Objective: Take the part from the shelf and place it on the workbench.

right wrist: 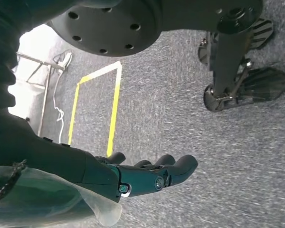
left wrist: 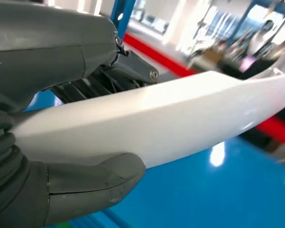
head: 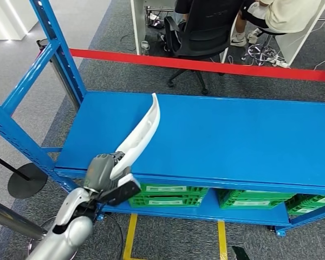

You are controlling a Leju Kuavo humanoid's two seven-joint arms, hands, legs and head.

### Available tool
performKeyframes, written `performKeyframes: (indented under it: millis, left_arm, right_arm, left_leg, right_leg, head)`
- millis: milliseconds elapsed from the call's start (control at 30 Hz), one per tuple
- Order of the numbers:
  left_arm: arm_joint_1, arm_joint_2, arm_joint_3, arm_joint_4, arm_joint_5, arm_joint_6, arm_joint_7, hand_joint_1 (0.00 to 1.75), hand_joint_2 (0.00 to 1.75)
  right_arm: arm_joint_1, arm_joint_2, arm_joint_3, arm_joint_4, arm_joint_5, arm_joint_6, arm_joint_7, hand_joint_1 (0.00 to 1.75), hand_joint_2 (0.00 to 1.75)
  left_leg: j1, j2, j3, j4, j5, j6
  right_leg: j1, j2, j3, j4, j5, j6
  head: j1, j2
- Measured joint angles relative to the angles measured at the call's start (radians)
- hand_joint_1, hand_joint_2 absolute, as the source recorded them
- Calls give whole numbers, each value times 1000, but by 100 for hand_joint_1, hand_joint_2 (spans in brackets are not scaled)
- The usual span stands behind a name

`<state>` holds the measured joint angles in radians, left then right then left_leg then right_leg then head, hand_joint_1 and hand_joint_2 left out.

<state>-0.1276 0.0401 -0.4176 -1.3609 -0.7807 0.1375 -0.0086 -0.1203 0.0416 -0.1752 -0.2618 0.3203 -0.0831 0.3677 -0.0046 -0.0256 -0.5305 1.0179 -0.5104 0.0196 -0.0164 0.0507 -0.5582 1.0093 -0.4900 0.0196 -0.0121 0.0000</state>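
A long curved white part (head: pixel 140 132) reaches up over the blue shelf board (head: pixel 234 135), its near end in my left hand (head: pixel 108 176) at the shelf's front left edge. In the left wrist view the white part (left wrist: pixel 162 121) lies between the thumb (left wrist: pixel 98 180) and the dark fingers (left wrist: pixel 130 71), which grip it, and it is lifted off the blue surface. My right hand (right wrist: pixel 144 175) hangs beside my body over grey carpet, its fingers stretched out and holding nothing.
Blue shelf uprights (head: pixel 58 49) stand at the left. Green crates (head: pixel 169 195) sit on the lower shelf. A red barrier tape (head: pixel 201 65) runs behind the shelf, with a person on a black office chair (head: pixel 201 32) beyond. Yellow floor lines (head: pixel 130 235) mark the carpet.
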Motion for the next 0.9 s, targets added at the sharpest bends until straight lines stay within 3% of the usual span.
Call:
performKeyframes:
  millis: [233, 433, 567, 667, 733, 800, 833, 867, 900]
  left_arm:
    - [88, 1, 0, -141, 26, 36, -49, 175, 175]
    - [213, 3, -2, -288, 27, 117, -96, 175, 175]
    - [277, 8, -6, -362, 35, 169, -118, 175, 175]
    - [304, 11, -10, -399, 38, 189, -126, 175, 175]
    - [316, 12, -14, -415, 42, 204, -129, 175, 175]
    - [332, 13, -15, -426, 47, 225, -133, 175, 175]
    - [341, 14, -16, -429, 48, 234, -135, 175, 175]
    - [348, 14, -16, -432, 49, 243, -136, 175, 175]
    - [354, 14, -16, -435, 51, 250, -137, 175, 175]
  right_arm:
    - [8, 0, -20, 0, -6, -21, 0, 0, 175]
    - [24, 0, -44, 0, -18, -25, 0, 0, 175]
    - [33, 0, -65, 0, -36, 19, 0, 0, 175]
    - [39, -2, -79, 0, -44, 42, 0, 0, 175]
    - [40, -4, -86, 0, -46, 52, 0, 0, 175]
    - [42, -5, -93, 0, -50, 66, 0, 0, 175]
    - [45, -5, -97, 0, -51, 72, 0, 0, 175]
    - [49, -6, -101, 0, -53, 77, 0, 0, 175]
    - [53, -7, -105, 0, -54, 82, 0, 0, 175]
  left_leg:
    - [-2, 0, 0, 1, 0, 0]
    - [-8, 0, 0, 2, -2, 4]
    - [-15, 0, 0, 4, -3, 15]
    - [-12, 5, 3, -11, 14, 34]
    - [-7, 13, 2, -25, 27, 44]
    - [-8, 22, -5, -26, 30, 48]
    - [-9, 26, -7, -26, 31, 47]
    - [-10, 28, -9, -26, 33, 46]
    - [-10, 30, -10, -25, 34, 45]
  right_leg:
    - [-3, 0, 0, -1, 1, 1]
    - [-8, 0, 0, -1, 0, 5]
    - [-15, 1, 1, -4, 1, 17]
    - [-16, -6, -2, -2, -5, 29]
    - [-11, -25, -32, 63, -57, 28]
    - [-9, -38, -85, 196, -129, 27]
    - [-9, -40, -105, 251, -150, 27]
    - [-9, -41, -108, 274, -151, 28]
    - [-9, -43, -90, 253, -131, 27]
  head:
    - [0, 0]
    - [0, 0]
    - [0, 0]
    - [0, 0]
    - [6, 0]
    - [11, 0]
    - [12, 0]
    - [12, 0]
    - [13, 0]
